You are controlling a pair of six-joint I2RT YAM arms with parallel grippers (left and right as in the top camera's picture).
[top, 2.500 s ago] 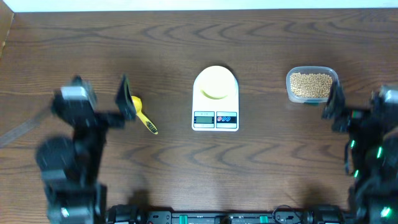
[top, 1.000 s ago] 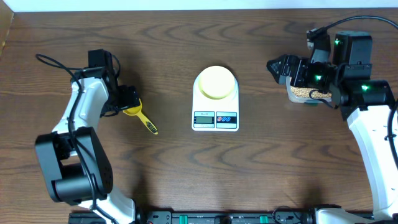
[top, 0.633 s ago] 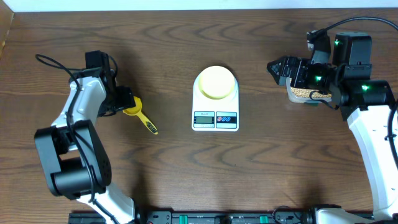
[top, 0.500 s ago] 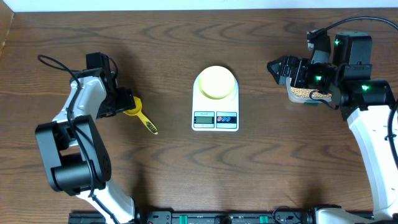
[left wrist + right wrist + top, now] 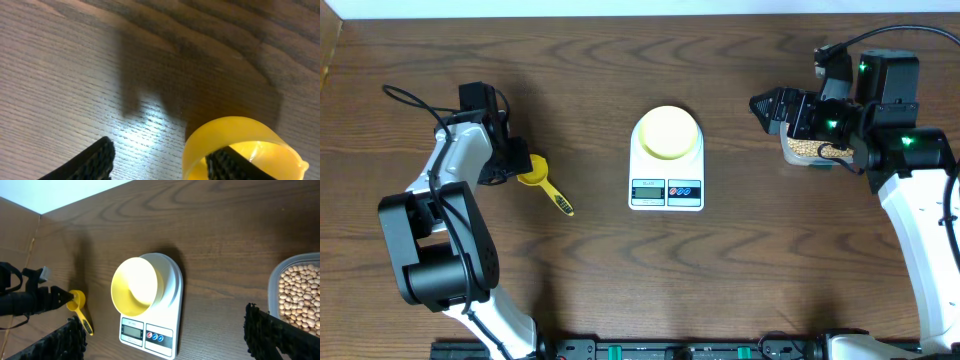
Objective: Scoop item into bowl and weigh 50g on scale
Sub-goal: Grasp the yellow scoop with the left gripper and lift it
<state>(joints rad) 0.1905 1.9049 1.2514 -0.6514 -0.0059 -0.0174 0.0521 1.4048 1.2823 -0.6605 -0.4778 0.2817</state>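
Over on the left side of the dark brown wooden table (image 5: 620, 60), the left gripper (image 5: 162, 150) is down low at the bright yellow plastic long-handled scoop (image 5: 548, 188). From its wrist camera, one of its black fingers (image 5: 85, 162) is outside the scoop's cup with bare wood between them, and the other sits inside the cup, so the jaws are apart with the cup wall between them and nothing clamped. The scoop lies flat, its handle pointing toward the front and the middle of the table.

Dead centre is the white digital kitchen scale (image 5: 650, 170), with the small round pale-yellow bowl (image 5: 667, 133) sitting on top of it, looking empty.

To the right, the right gripper (image 5: 775, 112) hangs with its jaws spread wide, holding nothing. Partly under that arm is the clear rounded-rectangular plastic tub (image 5: 274, 282), full of the small round tan beans (image 5: 300, 290), well apart from the bowl
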